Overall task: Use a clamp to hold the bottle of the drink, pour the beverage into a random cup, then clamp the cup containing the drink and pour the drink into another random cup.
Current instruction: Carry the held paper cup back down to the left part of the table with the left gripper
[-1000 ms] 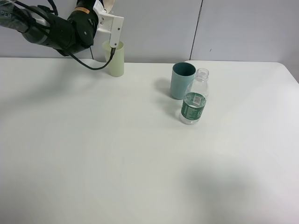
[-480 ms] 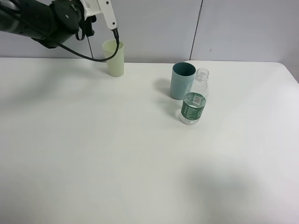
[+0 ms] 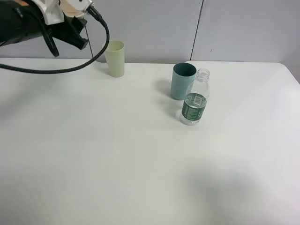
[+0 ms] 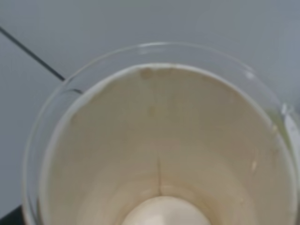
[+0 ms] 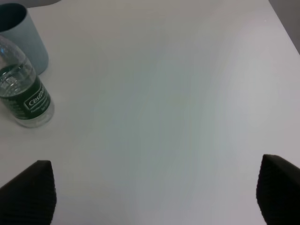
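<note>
**On the table: bottle and both cups standing**

You've got the bottle (image 3: 194, 104) touching the teal cup (image 3: 183, 80) at its 5 o'clock; pale green cup (image 3: 115, 58) well apart at 9–10 o'clock. Left gripper (image 3: 70, 28) is closed, raised, holding a cup. Right gripper (image 5: 154, 187) is spread wide, holding nothing.

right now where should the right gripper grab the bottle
Grip the bottle around its green-labelled middle, coming in level from the right or front. It stands upright, uncapped, and the blue cup sits close behind on its left, so that side is blocked. The right gripper is open and empty.
</note>
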